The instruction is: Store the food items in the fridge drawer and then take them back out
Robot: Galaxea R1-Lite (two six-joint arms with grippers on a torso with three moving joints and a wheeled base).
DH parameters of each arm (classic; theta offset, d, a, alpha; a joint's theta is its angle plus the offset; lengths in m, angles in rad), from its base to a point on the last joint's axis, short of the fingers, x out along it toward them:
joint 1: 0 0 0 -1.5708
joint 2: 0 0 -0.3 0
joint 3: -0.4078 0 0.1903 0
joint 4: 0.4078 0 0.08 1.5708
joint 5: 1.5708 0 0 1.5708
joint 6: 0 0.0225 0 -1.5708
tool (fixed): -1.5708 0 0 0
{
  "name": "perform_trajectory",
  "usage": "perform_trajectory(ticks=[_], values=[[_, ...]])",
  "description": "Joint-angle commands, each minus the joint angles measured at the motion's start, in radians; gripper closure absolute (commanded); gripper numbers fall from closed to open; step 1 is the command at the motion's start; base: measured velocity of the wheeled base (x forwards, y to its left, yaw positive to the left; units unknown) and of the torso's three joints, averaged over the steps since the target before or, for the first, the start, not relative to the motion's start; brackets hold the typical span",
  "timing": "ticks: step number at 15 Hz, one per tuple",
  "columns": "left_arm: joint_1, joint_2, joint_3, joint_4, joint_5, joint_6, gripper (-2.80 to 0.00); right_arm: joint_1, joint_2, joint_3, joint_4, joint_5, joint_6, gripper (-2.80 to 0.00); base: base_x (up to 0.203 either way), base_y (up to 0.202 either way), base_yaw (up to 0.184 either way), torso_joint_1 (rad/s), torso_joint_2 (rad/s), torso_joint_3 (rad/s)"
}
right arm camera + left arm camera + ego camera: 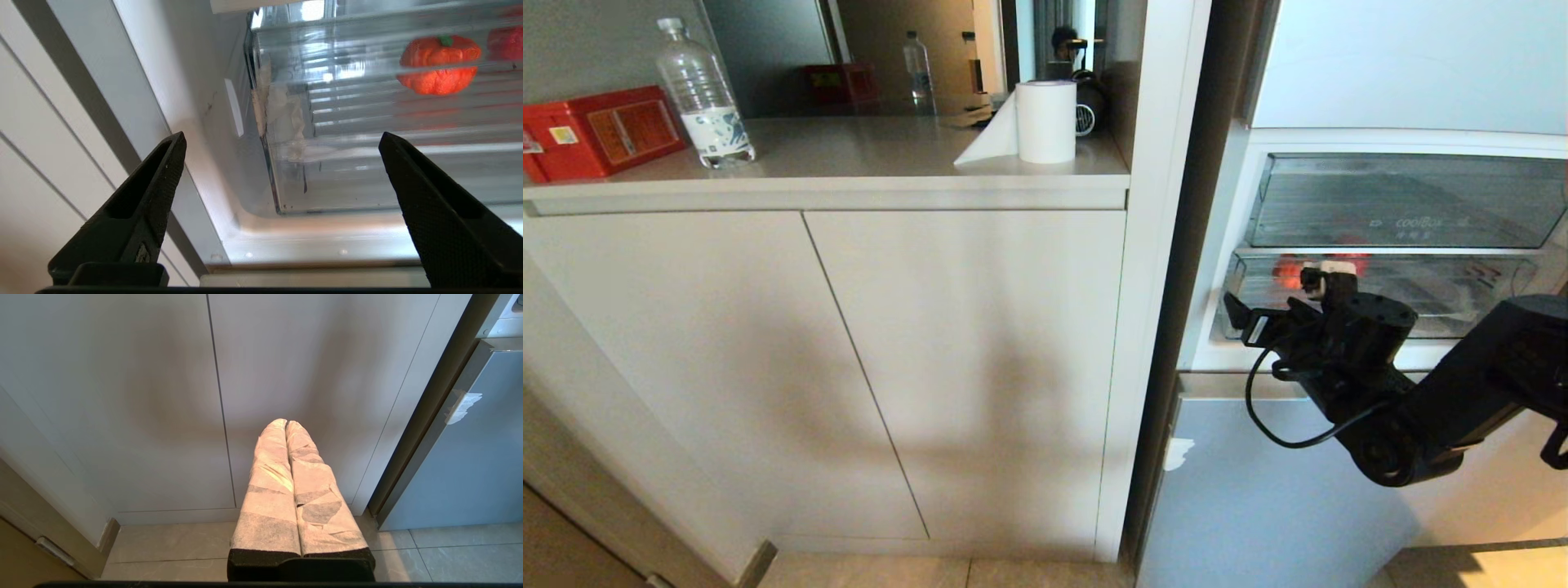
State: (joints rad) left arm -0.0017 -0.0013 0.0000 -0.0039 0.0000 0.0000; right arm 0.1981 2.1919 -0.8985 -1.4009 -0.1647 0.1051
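Inside fridge drawer (367,122), orange piece (438,65) lies beyond wide-spread, empty right claw (282,151).

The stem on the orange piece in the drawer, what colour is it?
Green stem, clearest in the right wrist view.

The only legible wording is "coolBox", printed in pale letters on the clear front of the shallower upper drawer (1409,200) inside the open fridge, directly above the deeper clear drawer (1380,298); a small symbol sits just left of the word and a line of smaller characters beneath it, neither readable. On the surface (849,155) left of the fridge, the red box (596,131) carries a yellow-bordered panel and a small yellow sticker, both bearing print too small to read. The clear plastic bottle (703,94) beside that box has a white label with a blue pattern; no words can be made out on it.
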Motion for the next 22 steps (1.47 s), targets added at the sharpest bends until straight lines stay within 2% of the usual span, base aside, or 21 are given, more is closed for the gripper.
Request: perform_trajectory(ticks=[1, 7, 18, 19, 22], values=[[0.000, 0.001, 0.002, -0.001, 0.000, 0.001, 0.00, -0.001, 0.005, -0.030, -0.001, -0.002, 0.001, -2.80, 0.000, 0.000, 0.000, 0.000, 0.00, 0.000], [0.000, 0.001, 0.002, -0.001, 0.000, 0.001, 0.00, -0.005, 0.038, -0.103, 0.046, -0.032, -0.030, -2.80, 0.000, 0.000, 0.000, 0.000, 0.00, 0.000], [0.000, 0.001, 0.002, -0.001, 0.000, 0.000, 0.00, -0.002, 0.053, -0.149, 0.072, -0.033, -0.030, -2.80, 0.000, 0.000, 0.000, 0.000, 0.00, 0.000], [0.000, 0.001, 0.002, -0.001, 0.000, 0.001, 0.00, -0.002, 0.054, -0.151, 0.072, -0.032, -0.031, 0.00, 0.000, 0.000, 0.000, 0.000, 0.00, 0.000], [0.000, 0.001, 0.002, -0.001, 0.000, 0.001, 0.00, 0.005, 0.051, -0.151, 0.072, -0.029, -0.031, 0.00, 0.000, 0.000, 0.000, 0.000, 0.00, 0.000]])
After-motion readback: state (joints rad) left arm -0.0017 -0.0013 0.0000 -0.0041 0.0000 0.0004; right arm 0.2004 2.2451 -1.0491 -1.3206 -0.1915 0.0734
